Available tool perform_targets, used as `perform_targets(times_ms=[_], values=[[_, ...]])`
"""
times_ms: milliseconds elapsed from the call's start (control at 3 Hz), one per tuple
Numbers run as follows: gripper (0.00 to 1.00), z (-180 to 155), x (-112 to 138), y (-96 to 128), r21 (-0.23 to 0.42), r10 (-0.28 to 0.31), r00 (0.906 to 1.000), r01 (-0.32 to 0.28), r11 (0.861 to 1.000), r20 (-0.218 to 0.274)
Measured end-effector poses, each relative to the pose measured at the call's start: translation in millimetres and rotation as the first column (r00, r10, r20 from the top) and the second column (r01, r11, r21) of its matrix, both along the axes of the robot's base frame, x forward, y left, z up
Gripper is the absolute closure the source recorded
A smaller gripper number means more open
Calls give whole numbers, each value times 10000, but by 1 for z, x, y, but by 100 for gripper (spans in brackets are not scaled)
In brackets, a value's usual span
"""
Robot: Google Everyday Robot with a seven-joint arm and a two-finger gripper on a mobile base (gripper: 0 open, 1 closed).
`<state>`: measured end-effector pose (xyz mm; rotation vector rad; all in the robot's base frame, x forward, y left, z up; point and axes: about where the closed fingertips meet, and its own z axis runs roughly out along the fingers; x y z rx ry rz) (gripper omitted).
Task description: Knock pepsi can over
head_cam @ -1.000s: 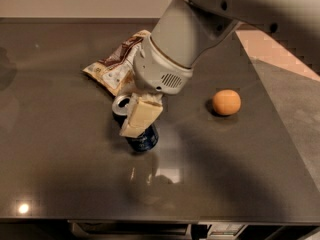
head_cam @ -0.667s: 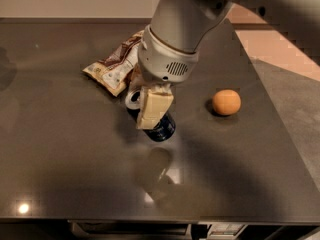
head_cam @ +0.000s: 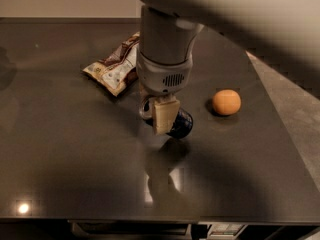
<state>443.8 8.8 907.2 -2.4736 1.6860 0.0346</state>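
The pepsi can (head_cam: 182,124) is dark blue and is held in my gripper just above the dark table near the middle. It leans far over, with its silver top (head_cam: 145,109) pointing left. My gripper (head_cam: 163,120) comes down from above on the grey arm (head_cam: 165,59) and is right at the can, covering its middle. The gripper's cream-coloured tip stands in front of the can.
A brown-and-white snack bag (head_cam: 116,69) lies behind and to the left of the can. An orange fruit (head_cam: 226,102) sits to the right. The table's right edge (head_cam: 280,114) runs diagonally, and its front edge (head_cam: 150,219) is near the bottom.
The arm and gripper moved right and slightly toward the front. The can went with them, shifting right and tipping further from upright toward its side.
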Motion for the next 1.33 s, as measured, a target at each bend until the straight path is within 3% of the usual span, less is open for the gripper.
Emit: perform_targets(times_ms=[667,1333], values=[[60,-31,6,-5,-1396,305,9994,-283,9898,134],[13,-41,11,-6,-1669,496,9987,-507,9847,-106]])
